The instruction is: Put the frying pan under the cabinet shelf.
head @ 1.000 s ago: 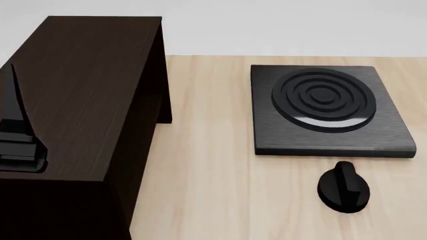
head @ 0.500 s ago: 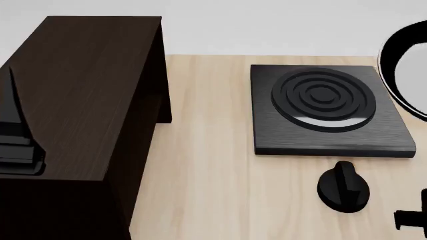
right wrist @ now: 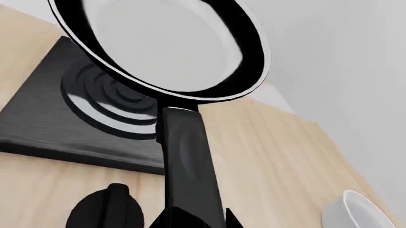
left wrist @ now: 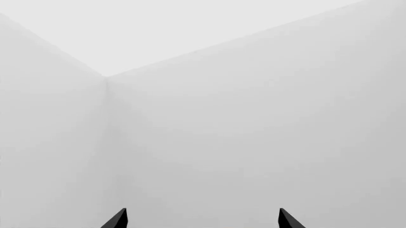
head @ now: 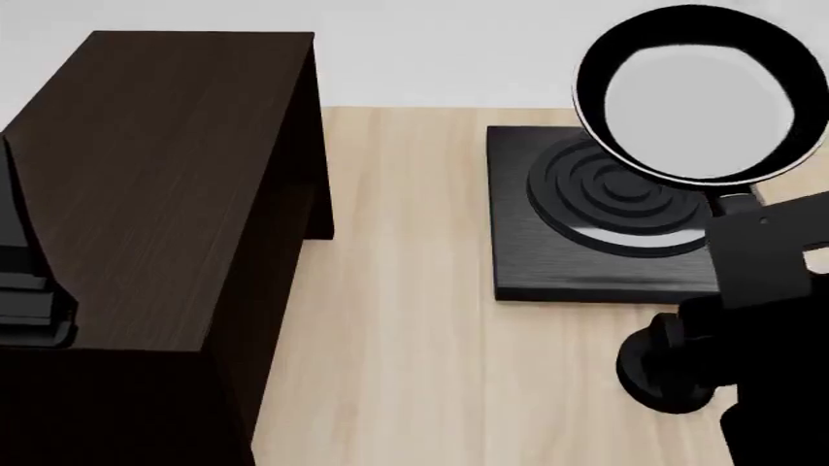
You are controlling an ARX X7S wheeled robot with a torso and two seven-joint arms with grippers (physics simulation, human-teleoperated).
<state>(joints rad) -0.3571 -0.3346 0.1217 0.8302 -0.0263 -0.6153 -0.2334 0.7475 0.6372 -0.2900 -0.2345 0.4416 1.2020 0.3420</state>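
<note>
Half a second on, the frying pan (head: 700, 97), gripped at its handle by the right gripper (head: 764, 254), has swung over the stove plate (head: 545, 252), still well right of the cabinet shelf (head: 155, 184); left fingers (left wrist: 117, 219) spread apart.

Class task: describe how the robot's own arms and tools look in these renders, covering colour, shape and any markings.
Right arm: matte black, boxy, flat-faced blocks. Left arm: black, stacked slab-like segments. Left tool: two black, pointed, wedge-shaped tips. No cables, markings or sleeves are visible.
</note>
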